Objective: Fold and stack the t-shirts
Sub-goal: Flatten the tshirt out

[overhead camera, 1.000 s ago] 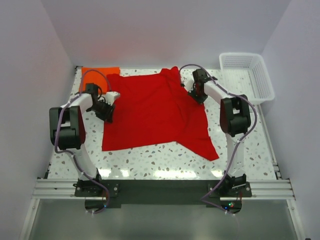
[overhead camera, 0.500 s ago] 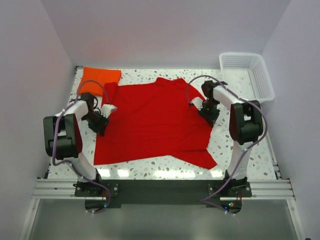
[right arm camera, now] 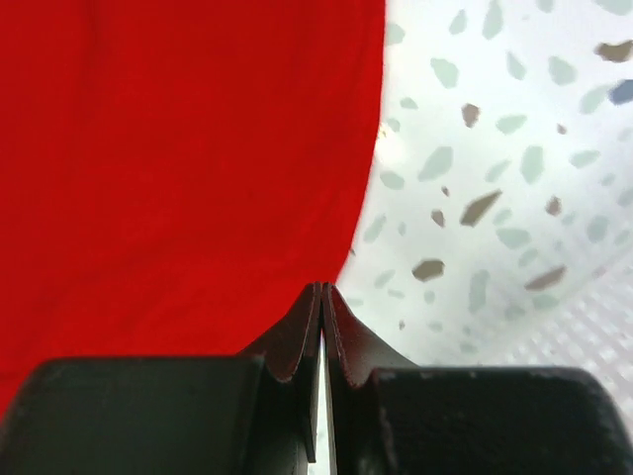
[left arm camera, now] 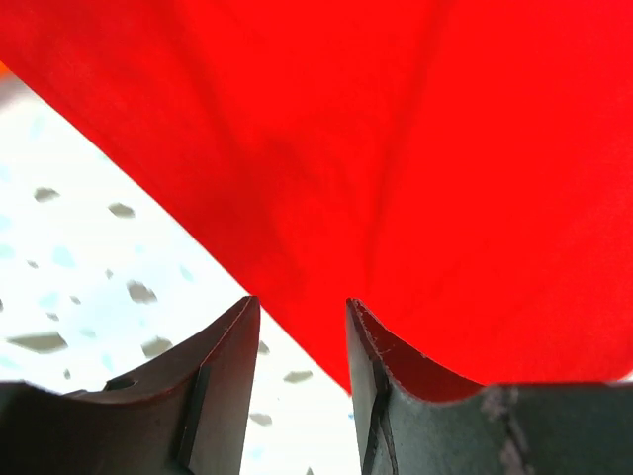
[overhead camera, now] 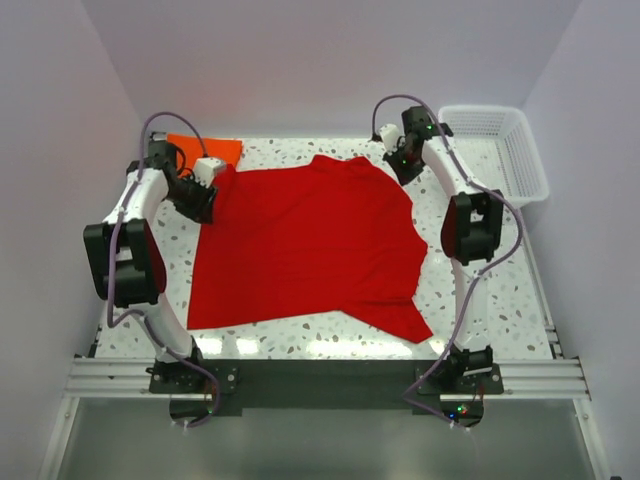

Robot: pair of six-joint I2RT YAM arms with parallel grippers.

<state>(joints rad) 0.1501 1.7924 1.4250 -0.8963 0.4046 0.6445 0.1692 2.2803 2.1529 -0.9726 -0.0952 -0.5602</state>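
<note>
A red t-shirt [overhead camera: 300, 240] lies spread flat across the middle of the table. It also fills the top of the left wrist view [left arm camera: 396, 148] and the left of the right wrist view [right arm camera: 168, 168]. A folded orange t-shirt [overhead camera: 207, 150] lies at the back left corner. My left gripper [overhead camera: 200, 197] is open and empty at the red shirt's back left edge, its jaws [left arm camera: 302, 332] straddling that edge above the table. My right gripper [overhead camera: 400, 165] is shut with nothing between its tips [right arm camera: 322, 292], just above the shirt's back right edge.
A white mesh basket [overhead camera: 520, 150] stands at the back right, close to my right arm, and its mesh shows in the corner of the right wrist view [right arm camera: 598, 327]. Speckled white tabletop [overhead camera: 500, 290] shows around the shirt. Walls enclose the table on three sides.
The red shirt was pulled toward the front and left and now lies flat. Both grippers have since lifted off it and moved toward the back of the table.
</note>
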